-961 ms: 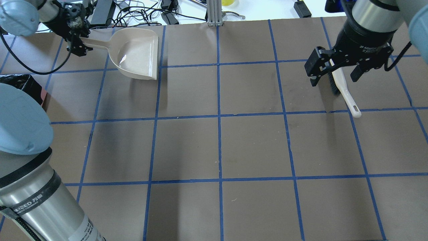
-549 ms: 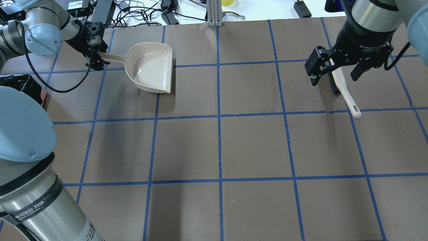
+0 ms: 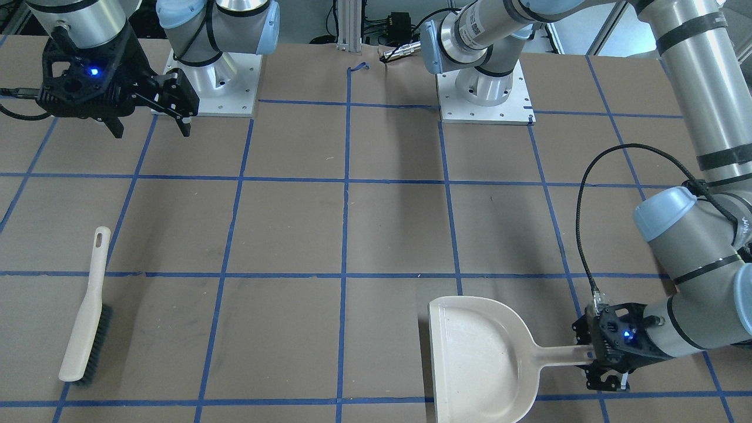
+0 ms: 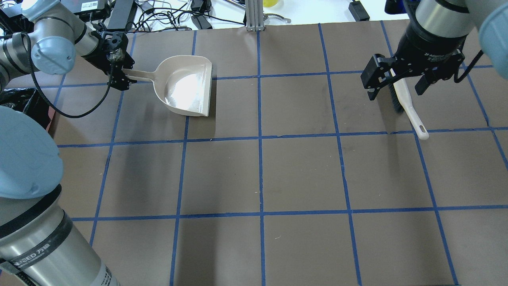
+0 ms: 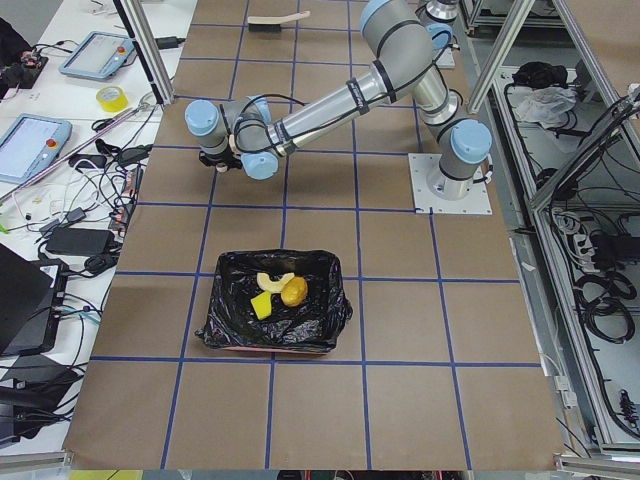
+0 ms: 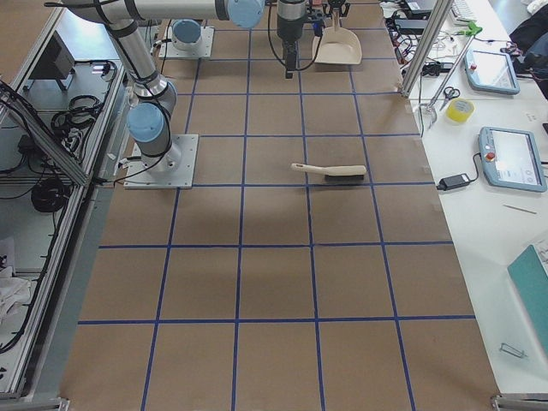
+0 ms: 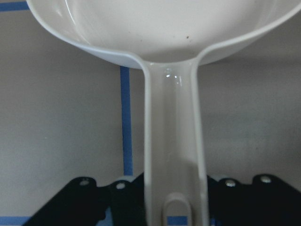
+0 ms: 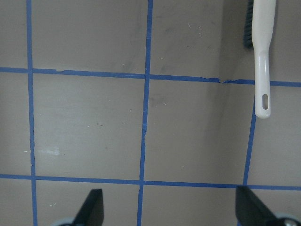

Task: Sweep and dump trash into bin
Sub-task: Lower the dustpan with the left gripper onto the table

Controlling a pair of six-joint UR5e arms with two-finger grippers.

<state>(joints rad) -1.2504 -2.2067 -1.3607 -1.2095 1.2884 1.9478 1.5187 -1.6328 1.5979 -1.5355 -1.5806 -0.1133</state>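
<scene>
The trash lies inside the bin, a pink container lined with a black bag: a tan croissant, a yellow wedge and a golden-brown lump. The bin's corner shows at the overhead view's left edge. My left gripper is shut on the handle of the empty beige dustpan, held low over the table. My right gripper is open and empty, high above the brush.
The brush lies flat on the brown table with blue tape grid, at its far right side. Cables, tablets and a tape roll lie on the white bench beyond the table's far edge. An aluminium post stands at the far edge.
My left gripper has carried the dustpan to the right and nearer the robot, and lowered it. My right gripper has barely moved and stays open over the brush.
</scene>
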